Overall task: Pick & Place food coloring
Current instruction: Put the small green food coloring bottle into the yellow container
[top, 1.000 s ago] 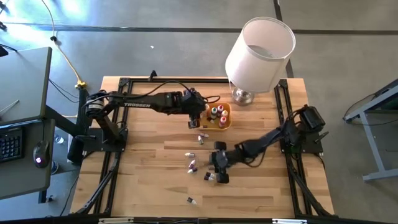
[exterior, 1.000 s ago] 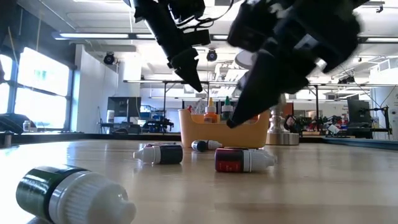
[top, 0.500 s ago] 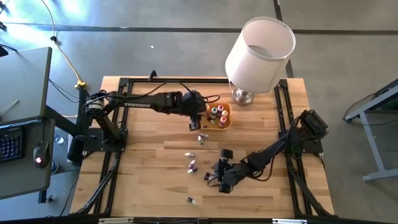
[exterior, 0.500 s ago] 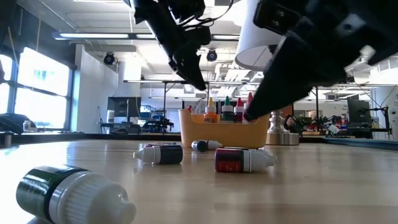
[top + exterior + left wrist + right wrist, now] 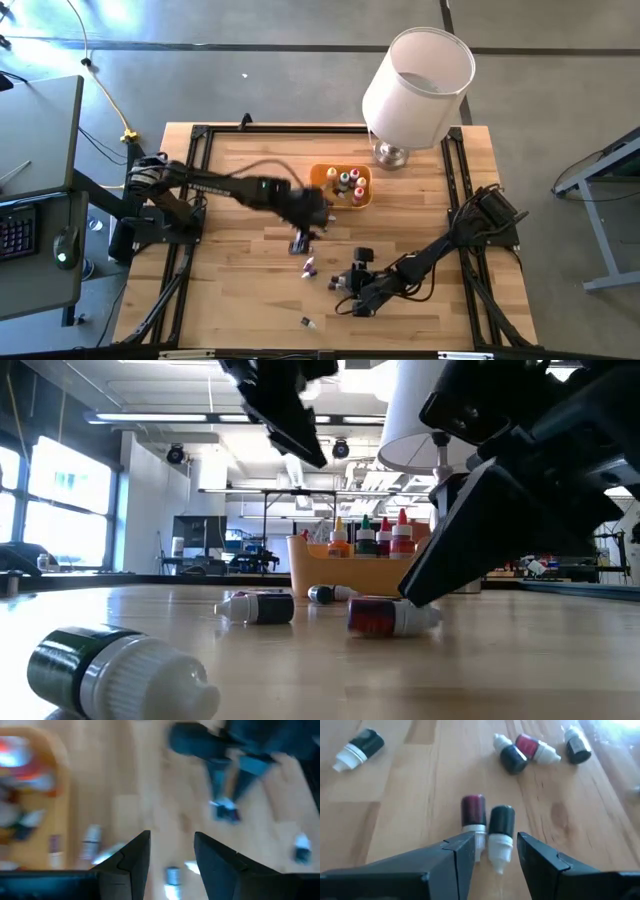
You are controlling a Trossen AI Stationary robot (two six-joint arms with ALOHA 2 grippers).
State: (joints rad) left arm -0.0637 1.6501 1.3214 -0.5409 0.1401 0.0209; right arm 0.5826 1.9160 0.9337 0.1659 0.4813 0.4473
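Several tiny food coloring bottles lie on their sides on the wooden table. A dark red bottle [image 5: 473, 812] and a black bottle [image 5: 502, 821] lie side by side, white caps toward my right gripper [image 5: 492, 852]. It is open and low over the table, a finger on either side of the caps. More bottles stand upright in the orange tray [image 5: 366, 198]. My left gripper [image 5: 172, 857] is open in the air above loose bottles [image 5: 308, 266] near the table's middle. A green bottle [image 5: 110, 670] lies close to the near edge.
A lamp with a big white shade [image 5: 418, 75] stands at the far right, beside the tray. A dark and a red bottle [image 5: 532, 747] lie beyond the pair, another dark one [image 5: 577, 745] farther off. Black rails [image 5: 190, 230] run along both sides of the table.
My left gripper has swung quickly from beside the tray toward the near edge, ending above the loose bottles mid-table. My right gripper has moved toward the near edge and down, coming low behind the pair of bottles. No bottle on the table has visibly shifted.
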